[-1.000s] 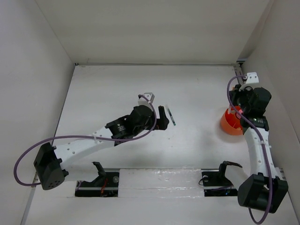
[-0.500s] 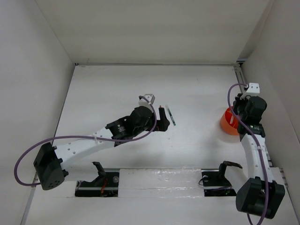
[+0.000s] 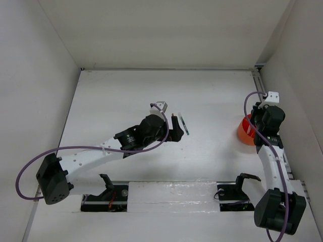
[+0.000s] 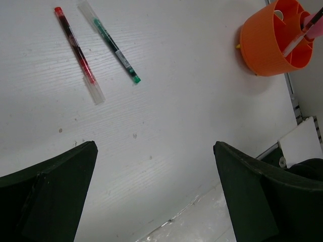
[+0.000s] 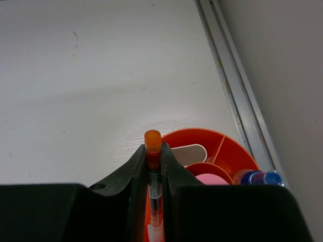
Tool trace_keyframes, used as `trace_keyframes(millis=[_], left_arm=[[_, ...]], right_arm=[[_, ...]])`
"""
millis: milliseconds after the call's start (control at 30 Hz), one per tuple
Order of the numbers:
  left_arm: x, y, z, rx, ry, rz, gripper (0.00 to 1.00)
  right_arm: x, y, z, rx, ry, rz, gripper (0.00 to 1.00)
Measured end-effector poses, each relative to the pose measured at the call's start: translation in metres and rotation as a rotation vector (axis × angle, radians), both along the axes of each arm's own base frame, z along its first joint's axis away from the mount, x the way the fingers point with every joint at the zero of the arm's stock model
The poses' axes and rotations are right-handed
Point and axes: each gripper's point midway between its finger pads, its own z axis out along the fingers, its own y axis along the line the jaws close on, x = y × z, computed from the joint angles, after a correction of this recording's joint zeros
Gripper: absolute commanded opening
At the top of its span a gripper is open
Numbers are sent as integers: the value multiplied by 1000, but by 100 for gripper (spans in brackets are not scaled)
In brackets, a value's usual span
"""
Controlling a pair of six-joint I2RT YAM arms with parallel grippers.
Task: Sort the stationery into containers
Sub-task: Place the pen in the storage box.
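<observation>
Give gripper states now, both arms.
Left gripper: open, empty.
Right gripper: shut on an orange-capped pen above the orange tub.

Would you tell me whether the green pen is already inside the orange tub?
No, the green pen lies on the table beside the red pen, apart from the orange tub.

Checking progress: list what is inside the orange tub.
Pink cap at the centre, blue-capped bottle at right, grey oblong piece at left. Right gripper and its pen hide the near side.
</observation>
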Motion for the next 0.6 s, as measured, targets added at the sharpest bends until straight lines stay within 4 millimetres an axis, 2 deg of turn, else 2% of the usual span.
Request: trace_keyframes(millis=[200,333,367,400,533,600], left_arm=[[0,1,-2,1,5,-1,100],[2,1,-2,-7,5,0,100],[3,1,-3,-9,6,0,100],[3,2,-3,-9,7,1,100],[6,5,-6,-7,10,14,100],[8,6,-6,-8,9,23,100]], right_arm=[[0,-2,-5,-1,9,-11,2],[-1,-4,-7,-3,12,-21,14],[-1,-4,-6,-3,11,-21,23],[0,-4,-6,-3,10,-21,27],[0,-4,-5,-4,4,-21,38],[0,-4,-5,-4,4,-21,39]])
